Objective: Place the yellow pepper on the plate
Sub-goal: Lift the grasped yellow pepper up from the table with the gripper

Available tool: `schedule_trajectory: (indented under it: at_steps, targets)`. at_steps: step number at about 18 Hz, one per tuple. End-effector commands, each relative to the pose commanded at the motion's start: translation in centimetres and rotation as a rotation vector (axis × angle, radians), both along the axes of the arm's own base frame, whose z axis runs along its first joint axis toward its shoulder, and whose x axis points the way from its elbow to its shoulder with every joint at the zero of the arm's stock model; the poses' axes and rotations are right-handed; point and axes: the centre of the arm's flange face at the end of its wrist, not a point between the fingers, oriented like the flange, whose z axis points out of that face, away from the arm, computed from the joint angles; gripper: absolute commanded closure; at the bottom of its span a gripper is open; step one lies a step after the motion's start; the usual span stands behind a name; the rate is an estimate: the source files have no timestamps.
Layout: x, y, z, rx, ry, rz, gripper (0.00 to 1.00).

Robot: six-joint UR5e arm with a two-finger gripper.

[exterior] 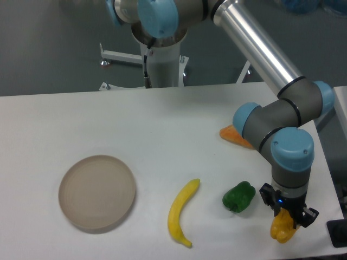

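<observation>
The gripper (286,219) stands over the yellow pepper (282,229) at the table's (162,119) four-o'clock corner, near the front edge. Its fingers sit on either side of the pepper's upper half, apparently clenched on it, though the contact itself is hidden by the gripper's body. Whether the pepper rests on the table or is lifted just clear of it cannot be told from this view.

The plate (97,192) lies well apart, at eight o'clock on the table, bare.

Between the two, along the likely carrying path, lie a green pepper (238,196) just beside the gripper at its ten o'clock, and a banana (181,213) further toward the plate. An orange item (234,135), partly hidden behind the arm's elbow, sits at two o'clock.

Risks, as judged:
- The pepper is lobed and lumpy; a hold high on it may be uneven, and it could twist or slip out during the lift.
- It sits close to the table's front right edge; a drop here could send it rolling off.
- A low carry toward nine o'clock would likely clip the green pepper, then the banana. A clear lift first should avoid both.
- The plate's rim is low; a release from height or off-centre may let the pepper roll off.
</observation>
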Motion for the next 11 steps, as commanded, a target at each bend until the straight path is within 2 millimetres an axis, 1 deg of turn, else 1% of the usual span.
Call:
schedule_trajectory:
  at_steps: [2,4,5,7,9,11]
  targets:
    - [0.2,0.0,0.0,-0.002,0.0,-0.001,0.56]
    - [0.4,0.0,0.4,0.001,0.001,-0.002,0.56]
    - [0.8,0.1,0.8,0.002,-0.001,-0.002,0.56]
    - [3.2,1.0,1.4,-0.005,-0.009,-0.024,0.56]
    - [4.3,0.0,2.4,-0.022,-0.032,-0.015,0.56]
    - [5.7,-1.1,4.2,-0.023,-0.055,0.01,0.55]
